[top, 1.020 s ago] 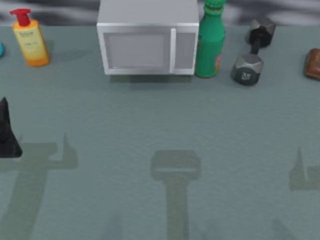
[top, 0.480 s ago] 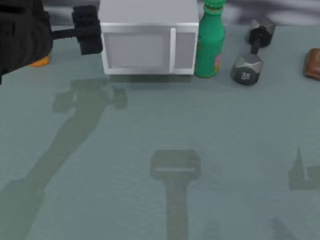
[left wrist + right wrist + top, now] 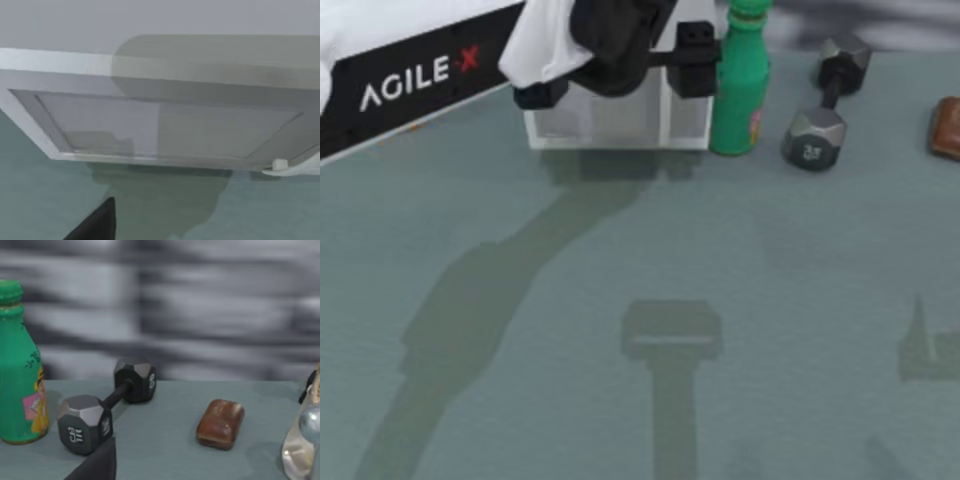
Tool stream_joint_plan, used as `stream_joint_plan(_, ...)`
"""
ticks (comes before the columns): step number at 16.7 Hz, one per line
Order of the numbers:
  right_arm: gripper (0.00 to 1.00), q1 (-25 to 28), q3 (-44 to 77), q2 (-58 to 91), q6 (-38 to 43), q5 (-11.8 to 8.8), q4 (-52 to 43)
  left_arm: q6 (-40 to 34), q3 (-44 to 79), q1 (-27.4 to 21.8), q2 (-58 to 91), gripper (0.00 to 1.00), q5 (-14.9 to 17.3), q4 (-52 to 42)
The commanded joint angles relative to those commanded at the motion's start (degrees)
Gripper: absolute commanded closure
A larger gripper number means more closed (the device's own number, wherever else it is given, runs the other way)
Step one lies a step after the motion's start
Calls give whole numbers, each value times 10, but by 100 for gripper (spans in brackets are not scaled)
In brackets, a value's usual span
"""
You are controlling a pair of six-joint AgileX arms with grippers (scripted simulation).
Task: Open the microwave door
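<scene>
Top view shows the left end effector (image 3: 610,75) reached across to the back of the desk (image 3: 640,300), hanging over the front of the microwave (image 3: 620,125); two black fingers (image 3: 695,60) stand wide apart, one near the oven's left edge and one near the handle side, with nothing between them. The microwave sits at the back edge, left of centre, just beside a green bottle (image 3: 740,90). Right of the bottle lie a dumbbell (image 3: 820,110) and a brown block (image 3: 948,128), well apart from the oven. The right end effector is not visible in the top view; I cannot tell its state.

Left wrist view looks close onto the microwave door (image 3: 165,130), which lies flush in its white frame, so it looks closed. Nothing can be made out through the grey window, so what the oven holds is not visible.

The door likely swings stiffly on a hinge, rigid and light, while the boxy oven may slide if pulled hard. The slim white handle (image 3: 667,115) beside the control panel seems the place to take hold, though its smooth surface could slip
</scene>
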Motion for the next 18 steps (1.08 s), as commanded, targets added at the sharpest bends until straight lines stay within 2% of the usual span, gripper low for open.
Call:
stream_joint_plan(4,0,0,0,0,0,0,0,-25,78,-28,87,0,-15,-20)
stream_joint_plan(9,0,0,0,0,0,0,0,-27,83,-30,93,0,-16,-21)
stream_joint_plan(12,0,0,0,0,0,0,0,-23,90,-25,102,0,-13,-15)
stream_joint_plan(18,0,0,0,0,0,0,0,4,155,4,215,0,5,38)
